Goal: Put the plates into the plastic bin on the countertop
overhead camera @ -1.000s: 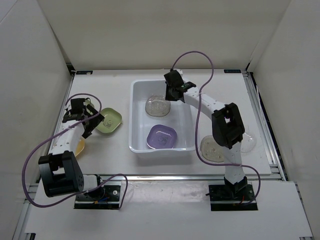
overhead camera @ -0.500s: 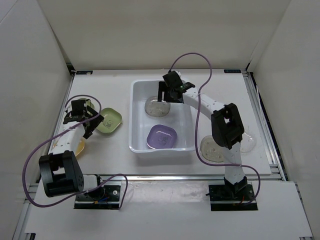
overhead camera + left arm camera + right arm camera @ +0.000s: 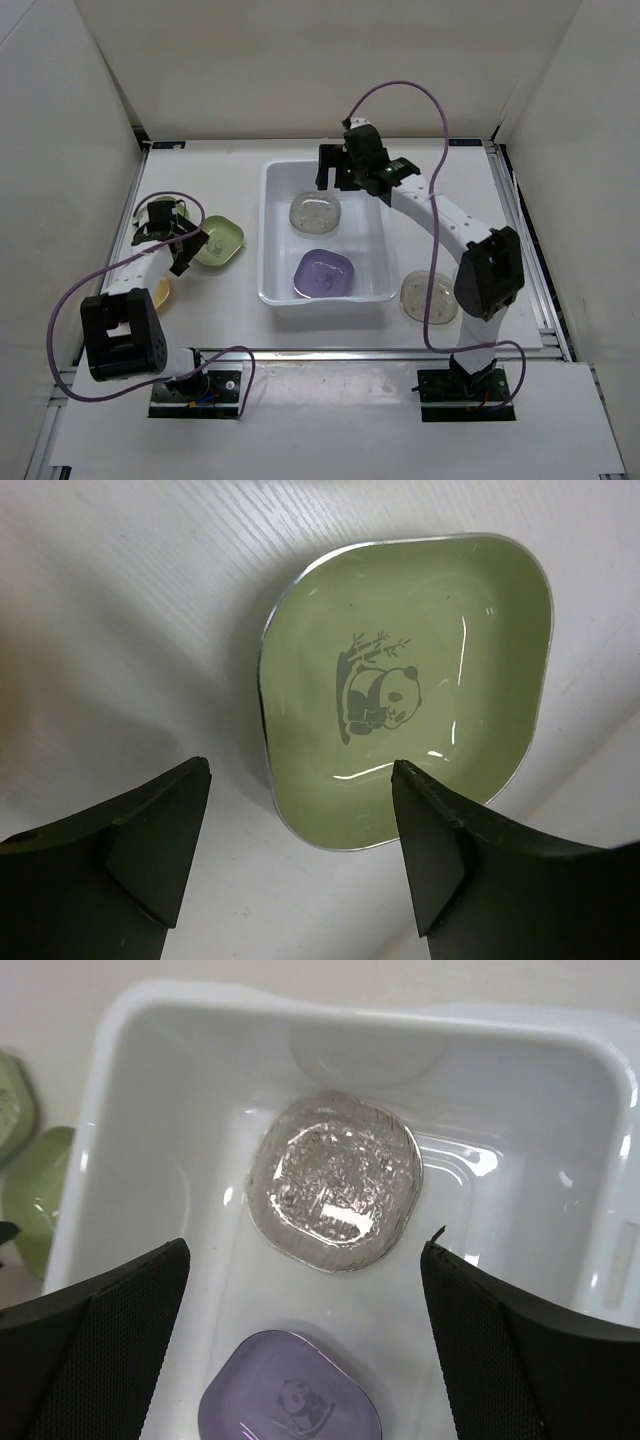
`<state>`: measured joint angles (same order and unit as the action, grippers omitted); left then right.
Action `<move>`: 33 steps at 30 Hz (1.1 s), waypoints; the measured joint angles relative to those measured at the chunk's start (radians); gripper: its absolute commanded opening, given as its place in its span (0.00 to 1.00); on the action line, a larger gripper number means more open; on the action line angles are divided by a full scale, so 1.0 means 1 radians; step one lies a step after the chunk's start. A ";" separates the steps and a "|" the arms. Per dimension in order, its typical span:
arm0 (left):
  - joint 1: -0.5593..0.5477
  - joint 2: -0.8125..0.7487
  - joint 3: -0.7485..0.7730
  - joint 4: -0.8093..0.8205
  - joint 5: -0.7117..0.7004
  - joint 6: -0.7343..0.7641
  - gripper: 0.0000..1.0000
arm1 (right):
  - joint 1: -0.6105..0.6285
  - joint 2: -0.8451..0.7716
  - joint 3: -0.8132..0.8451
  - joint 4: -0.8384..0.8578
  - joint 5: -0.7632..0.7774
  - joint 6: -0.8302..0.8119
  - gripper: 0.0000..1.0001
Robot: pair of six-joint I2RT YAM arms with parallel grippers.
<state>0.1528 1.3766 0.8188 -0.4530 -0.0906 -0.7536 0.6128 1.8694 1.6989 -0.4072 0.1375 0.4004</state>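
Inside the plastic bin point(image 3: 266, 235): purple plate point(image 3: 323, 273), speckled plate point(image 3: 315, 212). I've green plate point(image 3: 222, 240), orange plate point(image 3: 160, 293), clear plate point(image 3: 430, 296) left; left gripper point(image 3: 300, 770), right gripper point(image 3: 305, 1248) released.

We see plain white walls point(image 3: 300, 70) boxing in a white desk point(image 3: 230, 295), metal rails point(image 3: 528, 250) along its sides, evenly lit.

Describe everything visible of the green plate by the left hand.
The green plate is a shallow rounded-square dish of glossy light-green plastic, with a raised rim that looks pale at its edge. A grey panda with bamboo is printed in its well. It is empty and lies flat, right side up, on the white countertop, outside the plastic bin. The left hand hangs open over its near edge; nothing grips it.
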 measured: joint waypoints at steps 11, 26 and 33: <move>-0.050 0.178 0.001 0.059 -0.027 -0.044 0.66 | -0.051 -0.116 -0.104 0.027 -0.006 -0.010 0.99; -0.052 0.095 0.054 -0.024 -0.103 -0.064 0.10 | -0.128 -0.294 -0.192 -0.002 0.075 -0.016 0.99; -0.087 -0.153 0.134 -0.133 -0.154 0.022 0.10 | -0.146 -0.365 -0.241 -0.001 0.091 -0.049 0.99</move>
<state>0.0662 1.2240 0.9531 -0.5861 -0.2443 -0.7315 0.4667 1.5040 1.4574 -0.4080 0.2283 0.3515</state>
